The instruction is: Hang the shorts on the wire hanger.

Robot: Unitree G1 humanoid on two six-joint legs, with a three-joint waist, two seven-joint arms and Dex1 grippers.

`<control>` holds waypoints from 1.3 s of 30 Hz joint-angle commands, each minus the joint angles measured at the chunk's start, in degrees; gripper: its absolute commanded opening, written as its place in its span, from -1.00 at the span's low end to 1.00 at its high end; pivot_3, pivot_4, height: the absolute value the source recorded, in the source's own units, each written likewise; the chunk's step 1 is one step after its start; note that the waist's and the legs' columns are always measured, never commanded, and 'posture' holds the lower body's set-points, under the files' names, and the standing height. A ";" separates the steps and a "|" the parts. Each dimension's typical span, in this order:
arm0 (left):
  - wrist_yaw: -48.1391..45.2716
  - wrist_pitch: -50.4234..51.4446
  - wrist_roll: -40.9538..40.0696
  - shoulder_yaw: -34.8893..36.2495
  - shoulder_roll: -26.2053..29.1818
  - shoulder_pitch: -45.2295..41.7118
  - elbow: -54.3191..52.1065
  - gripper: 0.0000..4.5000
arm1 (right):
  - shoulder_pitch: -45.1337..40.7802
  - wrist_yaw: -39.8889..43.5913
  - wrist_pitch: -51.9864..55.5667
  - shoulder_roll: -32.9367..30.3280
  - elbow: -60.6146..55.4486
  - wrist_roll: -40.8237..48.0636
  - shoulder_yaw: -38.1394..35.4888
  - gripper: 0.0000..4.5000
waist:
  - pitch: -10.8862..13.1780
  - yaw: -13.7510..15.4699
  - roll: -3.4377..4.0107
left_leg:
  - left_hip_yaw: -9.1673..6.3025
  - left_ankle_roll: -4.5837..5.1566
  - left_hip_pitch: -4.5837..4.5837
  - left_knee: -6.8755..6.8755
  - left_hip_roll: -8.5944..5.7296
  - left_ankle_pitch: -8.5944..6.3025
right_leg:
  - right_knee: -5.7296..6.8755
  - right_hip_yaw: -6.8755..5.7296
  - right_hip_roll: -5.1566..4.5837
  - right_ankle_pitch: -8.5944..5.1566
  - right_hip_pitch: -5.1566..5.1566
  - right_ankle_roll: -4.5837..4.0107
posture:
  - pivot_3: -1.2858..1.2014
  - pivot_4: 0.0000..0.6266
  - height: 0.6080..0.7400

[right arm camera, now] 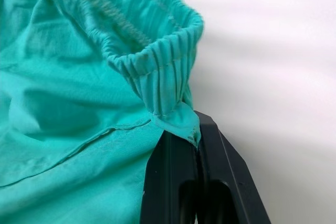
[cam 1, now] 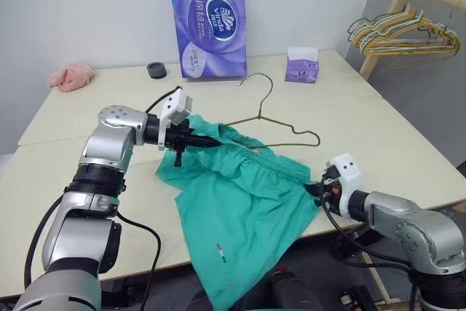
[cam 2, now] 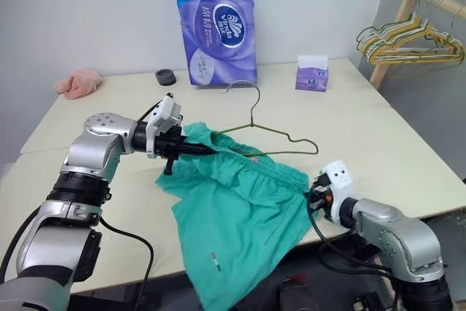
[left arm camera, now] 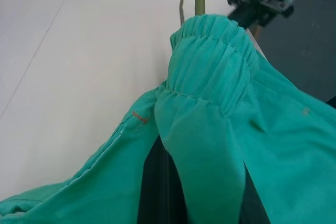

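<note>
Gripping shorts (cam 1: pixel 240 209) waistband: both end effectors, left (cam 1: pixel 207 141), right (cam 1: pixel 314 189) | wire hanger (cam 1: pixel 280 132) with one arm inside waistband | tissue box (cam 1: pixel 301 65)

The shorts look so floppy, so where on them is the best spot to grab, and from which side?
Best the gathered waistband, taken at its two ends from the sides: it is the thickest, firmest edge. That is how the shorts are held: left gripper and right gripper each shut on an end, which probably helps keep it spread with one arm of the wire hanger already inside.

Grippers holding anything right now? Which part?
Both hold the shorts by the elastic waistband: left gripper at one end, right gripper pinching the other end's edge.
</note>
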 commanded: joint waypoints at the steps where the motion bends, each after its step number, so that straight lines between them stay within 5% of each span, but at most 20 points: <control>1: -0.10 1.41 -2.18 2.79 1.76 -0.28 -3.27 -1.00 | -0.54 0.41 -4.05 -2.29 2.12 -3.01 -1.73 -0.99 | 0.00 0.06 0.00 | 0.00 0.00 0.00 0.00 0.00 0.00 | 0.00 0.00 0.00 0.00 0.00 0.00 | -0.10 -0.86 1.00; 24: -5.38 -1.69 3.51 -3.43 5.79 2.23 -3.50 -1.00 | 0.31 2.97 -1.11 -3.91 5.39 1.63 -7.30 -0.99 | -0.02 1.05 0.02 | 0.06 0.00 0.01 0.01 0.00 0.00 | 0.00 0.05 0.00 0.00 0.01 0.00 | -0.11 -0.85 1.00; 39: -3.10 -5.32 6.81 -4.89 5.15 1.87 -1.57 -1.00 | 0.85 13.44 -4.29 -20.55 -0.72 0.45 -5.88 -0.99 | -0.02 1.07 0.03 | 0.09 0.01 0.01 0.01 0.00 0.00 | -0.03 0.06 0.04 0.00 0.02 0.01 | -0.12 -0.84 1.00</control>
